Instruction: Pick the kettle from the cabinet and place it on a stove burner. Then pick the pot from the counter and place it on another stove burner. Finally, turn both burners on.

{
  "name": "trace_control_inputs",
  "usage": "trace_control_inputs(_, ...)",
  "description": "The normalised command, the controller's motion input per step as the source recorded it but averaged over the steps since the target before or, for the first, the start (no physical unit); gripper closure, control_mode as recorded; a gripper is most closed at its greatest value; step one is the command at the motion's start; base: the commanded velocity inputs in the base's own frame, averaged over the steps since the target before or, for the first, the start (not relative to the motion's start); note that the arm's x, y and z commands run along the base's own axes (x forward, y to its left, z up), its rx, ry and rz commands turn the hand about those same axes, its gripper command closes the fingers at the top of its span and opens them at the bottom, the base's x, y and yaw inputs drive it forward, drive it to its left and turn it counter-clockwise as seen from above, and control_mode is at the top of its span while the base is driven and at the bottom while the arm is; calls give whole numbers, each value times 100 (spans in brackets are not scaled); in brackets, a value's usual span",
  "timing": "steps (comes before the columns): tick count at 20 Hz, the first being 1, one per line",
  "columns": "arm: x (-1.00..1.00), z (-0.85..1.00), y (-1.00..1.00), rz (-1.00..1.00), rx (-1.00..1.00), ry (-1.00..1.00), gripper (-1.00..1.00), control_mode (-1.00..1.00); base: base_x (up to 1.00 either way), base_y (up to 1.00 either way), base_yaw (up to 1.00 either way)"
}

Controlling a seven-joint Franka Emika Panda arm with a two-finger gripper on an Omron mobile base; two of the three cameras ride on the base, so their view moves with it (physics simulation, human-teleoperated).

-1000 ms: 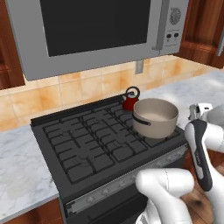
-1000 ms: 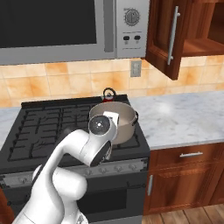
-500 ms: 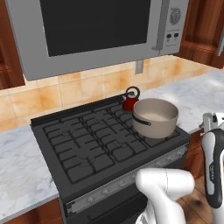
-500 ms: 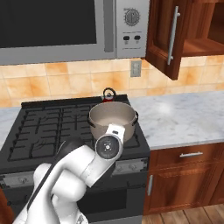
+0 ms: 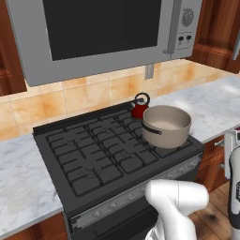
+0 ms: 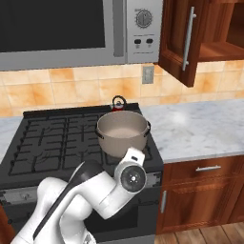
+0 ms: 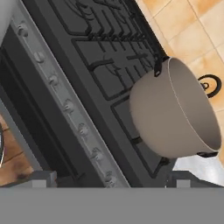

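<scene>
Lower and further right than a second ago, the arm has swung off the pot toward the front of the range, while pot and kettle sit unmoved.

Fingers (image 7: 107, 178) stand spread wide at the bottom of the hand view, holding nothing, and hang out in front of the stove. From them the grey knob strip (image 7: 65, 103) runs as a long diagonal from upper left toward lower middle, close above the fingertips. One pot (image 7: 177, 111) sits to the upper right on a front burner, with one red kettle (image 5: 139, 107) just behind it on a back burner. The open cabinet (image 6: 183, 40) is at upper right in the right base view, and the marble tabletop (image 6: 200, 126) lies right of the stove. I count about six knobs, one microwave (image 5: 103, 33) and one arm. Next, I judge, is a knob.
</scene>
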Motion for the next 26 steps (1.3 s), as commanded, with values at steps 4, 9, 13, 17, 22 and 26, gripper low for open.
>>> trace_control_inputs(4, 0, -41, 0, -4, 17, 0, -100, -100, 0, 0, 0)
trace_control_inputs(9, 0, -33, 0, -7, 16, 0, -100, -100, 0, 0, 0)
trace_control_inputs(13, 13, -18, 0, 0, 14, 13, -100, -100, 0, 0, 0)
trace_control_inputs(17, 37, -32, 0, 0, 19, 6, -100, -100, 0, 0, 0)
trace_control_inputs(22, 33, -34, 0, -1, 21, 1, -100, -100, 0, 0, 0)
trace_control_inputs(26, 17, -26, -1, -1, 18, 4, -100, -100, 0, 0, 0)
